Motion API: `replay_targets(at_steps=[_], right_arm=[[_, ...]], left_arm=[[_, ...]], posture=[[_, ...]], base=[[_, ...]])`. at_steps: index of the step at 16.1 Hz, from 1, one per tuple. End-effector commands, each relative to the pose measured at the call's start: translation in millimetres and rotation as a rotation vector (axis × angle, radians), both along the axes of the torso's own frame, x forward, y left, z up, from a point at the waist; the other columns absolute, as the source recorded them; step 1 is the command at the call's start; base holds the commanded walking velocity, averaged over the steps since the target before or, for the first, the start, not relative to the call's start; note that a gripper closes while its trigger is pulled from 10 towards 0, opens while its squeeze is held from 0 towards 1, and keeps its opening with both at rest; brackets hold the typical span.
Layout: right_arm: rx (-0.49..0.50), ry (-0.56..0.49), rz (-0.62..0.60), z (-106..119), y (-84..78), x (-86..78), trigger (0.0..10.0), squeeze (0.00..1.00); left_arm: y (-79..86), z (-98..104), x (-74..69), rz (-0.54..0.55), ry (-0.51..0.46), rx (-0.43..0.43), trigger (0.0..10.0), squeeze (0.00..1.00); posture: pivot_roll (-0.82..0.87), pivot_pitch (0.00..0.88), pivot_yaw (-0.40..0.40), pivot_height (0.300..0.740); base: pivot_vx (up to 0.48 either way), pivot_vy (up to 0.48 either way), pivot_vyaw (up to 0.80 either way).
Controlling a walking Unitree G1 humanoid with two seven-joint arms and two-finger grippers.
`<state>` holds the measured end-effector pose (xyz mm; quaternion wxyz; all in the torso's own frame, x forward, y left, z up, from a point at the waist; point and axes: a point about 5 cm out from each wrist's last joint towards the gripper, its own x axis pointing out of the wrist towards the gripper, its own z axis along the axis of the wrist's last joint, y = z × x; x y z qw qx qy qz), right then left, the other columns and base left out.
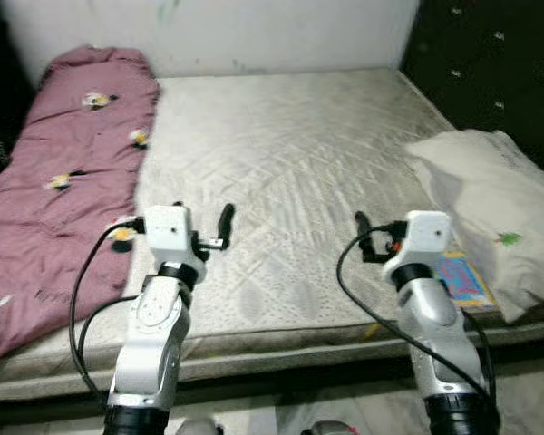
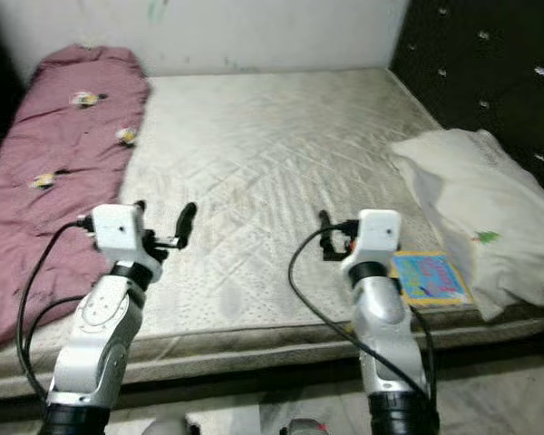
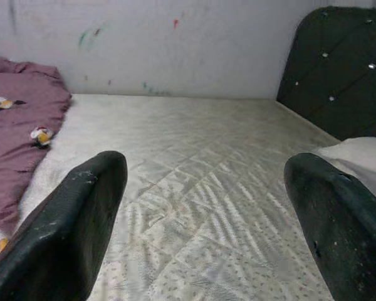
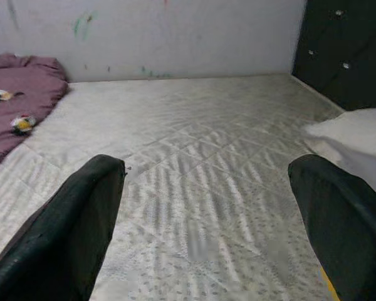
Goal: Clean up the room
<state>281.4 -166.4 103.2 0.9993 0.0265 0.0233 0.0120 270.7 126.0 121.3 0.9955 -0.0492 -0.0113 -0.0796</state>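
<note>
Fingers (image 3: 81, 213) of the left gripper (image 3: 200, 219) stand wide apart with only bare mattress (image 1: 290, 154) showing between them, and they clamp on nothing. Those of the right gripper (image 4: 207, 219) are spread just as wide, also holding nothing. Both grippers hover over the near edge of the mattress, well apart from each other, each pointing toward the far wall (image 1: 254, 27).

Out beyond the left gripper's fingers and off to their left side lies a maroon quilt (image 1: 63, 172) with small printed figures, stretched along the mattress from the near edge up to the wall. Just beside the right gripper, on its right side, a colourful flat book (image 2: 428, 276) rests on the mattress near the front edge; its far end touches or slips under a white pillow (image 1: 494, 204). That pillow lies farther to the right of the right fingers, against the dark tufted headboard (image 1: 490, 63). A small green mark sits on the pillow's cover.

Between the two pairs of fingers and ahead of them, the quilted mattress surface is pale and patterned.
</note>
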Motion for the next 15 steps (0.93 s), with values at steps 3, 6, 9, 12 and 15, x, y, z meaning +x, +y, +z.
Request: replay_targets(at_steps=[3, 6, 9, 12, 15], right_arm=[[0.009, 0.005, 0.017, 0.3, 6.4, 1.7, 10.0, 0.0], [0.007, 0.006, 0.02, 0.5, 6.4, 2.2, 10.0, 0.0], [0.007, 0.007, 0.022, 0.4, 6.9, 2.5, 10.0, 0.0], [0.008, 0.009, 0.022, 0.1, 7.2, 3.1, 10.0, 0.0], [0.011, 0.011, 0.023, -0.3, 7.6, 3.4, 10.0, 0.0]], left_arm=[[6.7, -1.2, 1.0, 0.016, 0.014, 0.005, 10.0, 0.0], [6.5, -0.9, 1.5, 0.019, 0.012, 0.003, 10.0, 0.0], [6.1, -0.4, 1.9, 0.018, 0.008, -0.005, 10.0, 0.0], [6.3, -0.3, 2.4, 0.016, 0.009, -0.015, 10.0, 0.0], [6.6, -0.3, 2.7, 0.015, 0.009, -0.014, 10.0, 0.0]], posture=[[-0.02, 0.0, -0.007, 0.74], [-0.02, 0.0, -0.008, 0.74], [-0.02, 0.0, -0.009, 0.74], [-0.02, 0.0, -0.007, 0.74], [-0.02, 0.0, -0.005, 0.74]], base=[[0.0, 0.48, 0.0], [0.0, 0.48, 0.0], [0.0, 0.48, 0.0], [0.0, 0.475, 0.0], [0.0, 0.475, 0.0]])
